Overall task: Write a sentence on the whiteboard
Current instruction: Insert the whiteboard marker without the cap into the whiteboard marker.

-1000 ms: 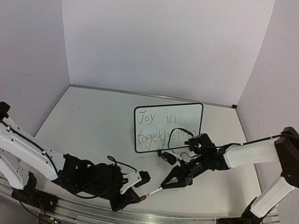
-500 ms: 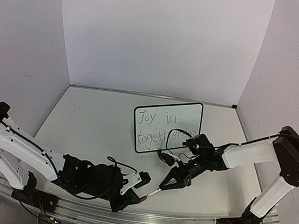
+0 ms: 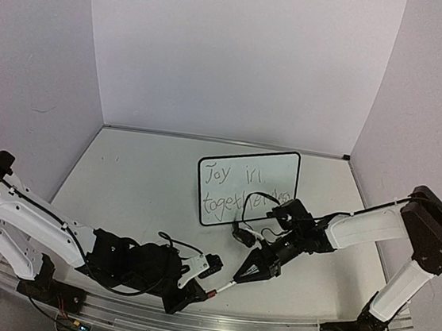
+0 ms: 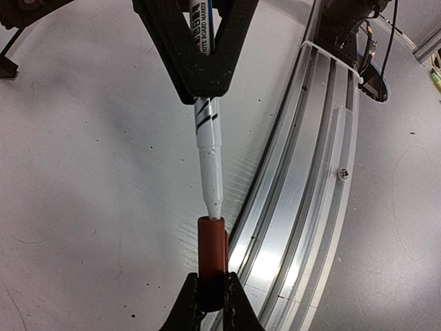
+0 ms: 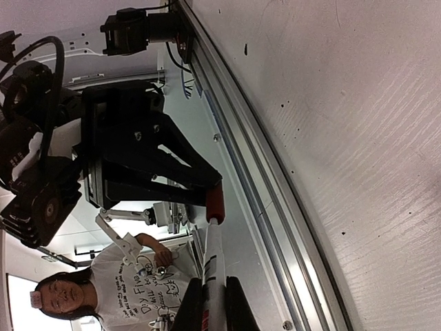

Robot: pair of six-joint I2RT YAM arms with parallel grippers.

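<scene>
The small white rounded-corner whiteboard (image 3: 280, 172) with thin black border sat toward one o'clock of the table (image 3: 138, 188) centre, bearing two-line dark handwritten sentence (image 3: 232, 204), "Joy in togetherness".

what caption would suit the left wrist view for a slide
Left jaws pinch a red cap while the right jaws hold the white board marker, its tip at the cap's mouth

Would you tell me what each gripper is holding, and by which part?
The left gripper pinches the red cap by its closed end; the right gripper clamps the marker on its barrel, nib at the cap's mouth.
</scene>
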